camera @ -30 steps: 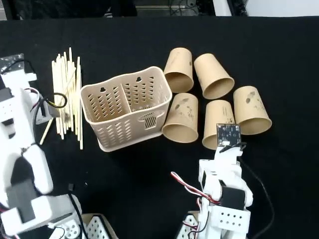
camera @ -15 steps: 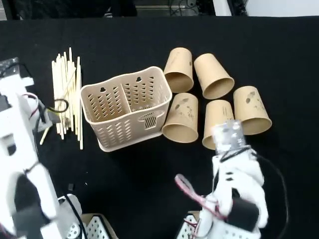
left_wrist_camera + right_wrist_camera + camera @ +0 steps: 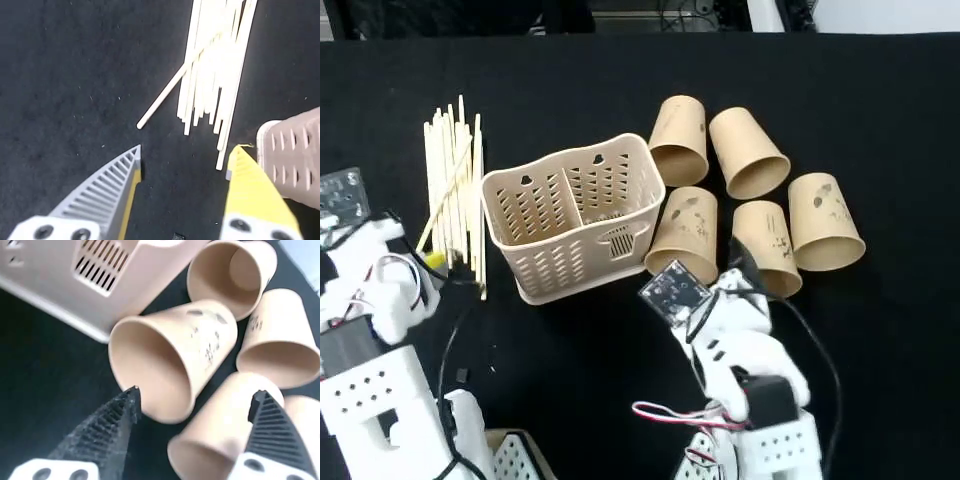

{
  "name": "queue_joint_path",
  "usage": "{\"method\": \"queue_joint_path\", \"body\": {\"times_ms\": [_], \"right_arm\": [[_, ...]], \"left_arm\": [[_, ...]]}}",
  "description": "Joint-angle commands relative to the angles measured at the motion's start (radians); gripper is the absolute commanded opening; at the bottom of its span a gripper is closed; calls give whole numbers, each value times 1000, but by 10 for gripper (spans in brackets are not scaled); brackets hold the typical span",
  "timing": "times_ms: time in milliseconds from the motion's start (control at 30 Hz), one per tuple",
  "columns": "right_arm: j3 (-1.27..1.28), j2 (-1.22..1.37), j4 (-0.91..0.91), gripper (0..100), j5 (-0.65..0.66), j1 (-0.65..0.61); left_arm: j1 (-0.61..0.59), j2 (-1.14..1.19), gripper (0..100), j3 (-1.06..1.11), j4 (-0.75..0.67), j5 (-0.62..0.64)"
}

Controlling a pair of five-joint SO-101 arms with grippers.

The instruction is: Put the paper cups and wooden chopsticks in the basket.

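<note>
Our right gripper (image 3: pixel 196 396) stands wide open and empty. Just ahead, near 11 o'clock in the high view, the nearest paper cup (image 3: pixel 172 360) lies on its side, with its mouth and long axis toward us. The basket (image 3: pixel 535 283) is just beside it at 9 o'clock. The chopsticks (image 3: pixel 455 180) lie beyond, nearer the left gripper (image 3: pixel 185 155), which is only partly open.

Black table (image 3: pixel 880 90), bearing a loose bundle of chopsticks (image 3: pixel 455 180) toward the left, laid roughly parallel, with one slanted across the rest. Just beside them, upright, a pale slotted basket (image 3: pixel 555 265) split into two compartments. To the right of that, five cups (image 3: pixel 685 238) on their sides, close together in two rows, with mouths toward the near edge.
</note>
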Motion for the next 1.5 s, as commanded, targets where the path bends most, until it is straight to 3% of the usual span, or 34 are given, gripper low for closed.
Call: {"method": "queue_joint_path", "body": {"times_ms": [0, 267, 500, 633, 867, 1133, 1233, 1467], "right_arm": [[61, -16, -256, 332, 12, 15], [68, 8, -338, 137, 12, 17], [76, 134, -351, 306, 8, 48], [76, 211, -402, 294, 15, 51], [76, 415, -641, 289, 17, 87], [28, 713, -893, 125, 14, 106], [-4, 740, -887, 5, 8, 133], [-90, 733, -724, 11, 5, 143]], "left_arm": [[7, -17, 279, 22, -26, 9], [8, 71, 279, -19, -21, 9], [12, 143, 279, -30, -21, 9], [12, 144, 279, -30, -21, 9], [8, 153, 279, -30, -23, 8], [15, 144, 279, -21, -23, 9], [15, 144, 278, -22, -28, 9], [15, 143, 276, -21, -28, 11]]}}
